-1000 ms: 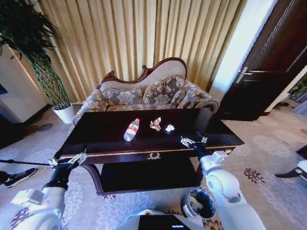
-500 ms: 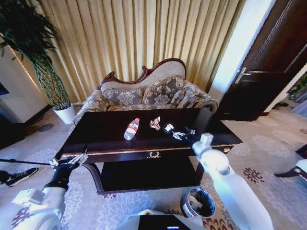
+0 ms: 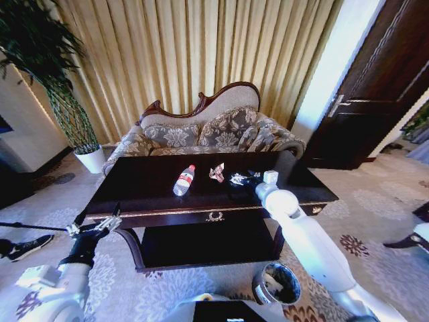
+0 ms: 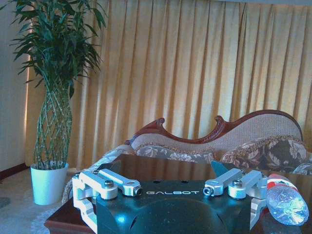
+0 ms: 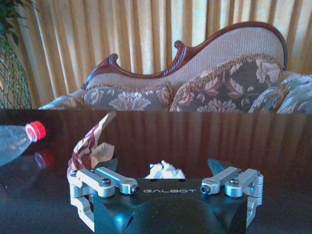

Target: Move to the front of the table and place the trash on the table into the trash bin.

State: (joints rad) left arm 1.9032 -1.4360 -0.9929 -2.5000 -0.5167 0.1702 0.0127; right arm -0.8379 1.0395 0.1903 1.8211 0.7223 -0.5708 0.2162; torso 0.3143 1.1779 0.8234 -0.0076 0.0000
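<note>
My right arm has stretched out over the table point(image 3: 134, 188) since a second ago, carrying my right claw point(image 3: 240, 178) from the front edge in to the paper ball point(image 3: 236, 178). The claw sits spread wide, the white ball between the fingers in the right wrist view point(image 5: 165, 170), nothing clamped yet.

The dark table stands in front of the sofa point(image 3: 208, 131), which is at twelve o'clock from me. The trash bin point(image 3: 277, 284) stands on the carpet at about five o'clock, beside my right arm.

My left claw point(image 3: 94, 227) hangs off the table's front left corner, at about ten o'clock, released and empty.

The bottle point(image 3: 183, 181) lies on its side mid-table, red cap toward the sofa. The crumpled wrapper point(image 3: 217, 173) sits between bottle and ball, at about ten o'clock from the ball.
</note>
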